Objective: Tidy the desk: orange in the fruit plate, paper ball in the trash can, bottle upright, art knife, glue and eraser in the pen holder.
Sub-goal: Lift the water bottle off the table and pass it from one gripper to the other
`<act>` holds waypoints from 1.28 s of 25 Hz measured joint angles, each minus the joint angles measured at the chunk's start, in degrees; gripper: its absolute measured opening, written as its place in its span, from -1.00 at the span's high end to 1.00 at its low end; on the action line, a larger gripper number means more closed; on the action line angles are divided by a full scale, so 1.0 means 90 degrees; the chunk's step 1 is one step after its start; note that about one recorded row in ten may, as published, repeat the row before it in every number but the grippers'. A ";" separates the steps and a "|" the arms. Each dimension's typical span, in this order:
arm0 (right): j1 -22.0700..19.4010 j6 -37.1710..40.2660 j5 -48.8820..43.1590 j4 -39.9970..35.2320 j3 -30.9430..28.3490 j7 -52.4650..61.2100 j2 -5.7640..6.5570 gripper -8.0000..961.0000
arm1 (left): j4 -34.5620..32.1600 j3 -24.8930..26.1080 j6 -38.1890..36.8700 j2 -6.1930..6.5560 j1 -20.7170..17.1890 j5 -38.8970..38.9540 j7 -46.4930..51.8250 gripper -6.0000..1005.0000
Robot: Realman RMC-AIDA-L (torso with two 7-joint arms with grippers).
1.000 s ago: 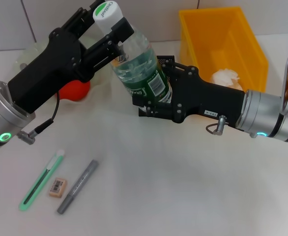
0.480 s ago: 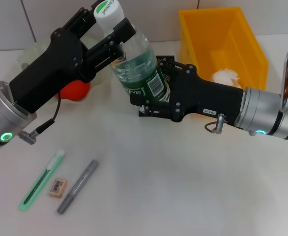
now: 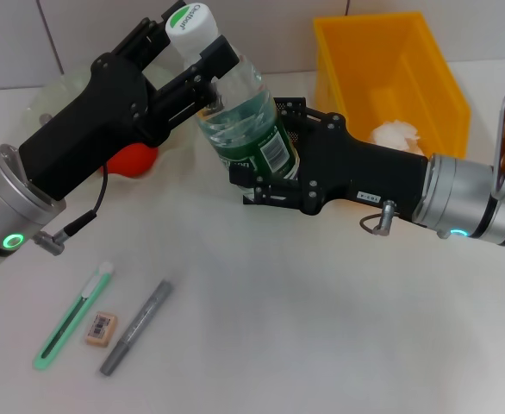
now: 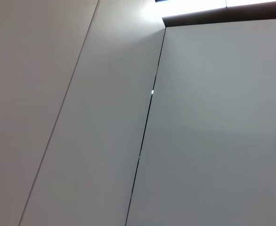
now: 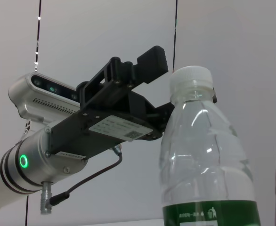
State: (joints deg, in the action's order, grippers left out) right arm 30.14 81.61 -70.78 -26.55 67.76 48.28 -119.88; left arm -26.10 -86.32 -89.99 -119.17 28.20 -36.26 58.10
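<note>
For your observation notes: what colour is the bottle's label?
Dark green with white print on the bottle; clearest in the head view.

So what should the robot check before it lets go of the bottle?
1. Right hand around the bottle's lower body: ok, it is shut on it.
2. Left hand at the bottle's neck: ok, it is shut just under the white cap.
3. Bottle upright: not ok, it leans a little.
4. Bottle standing on the desk: cannot tell, the right hand hides its base.
5. Cap on: ok.
6. Art knife, eraser and glue out of the way: ok, they lie near the front of the desk, apart from the bottle.
</note>
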 joint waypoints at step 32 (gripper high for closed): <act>-0.0035 0.0095 0.0004 -0.0001 0.0001 -0.0051 0.0000 -0.59 | 0.0010 0.0000 0.0155 0.0000 -0.0089 0.0147 -0.0020 -0.55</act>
State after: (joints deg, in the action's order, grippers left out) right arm 29.82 82.47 -70.74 -26.56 67.76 47.82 -119.88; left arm -26.01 -86.32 -88.59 -119.17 27.41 -34.94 57.92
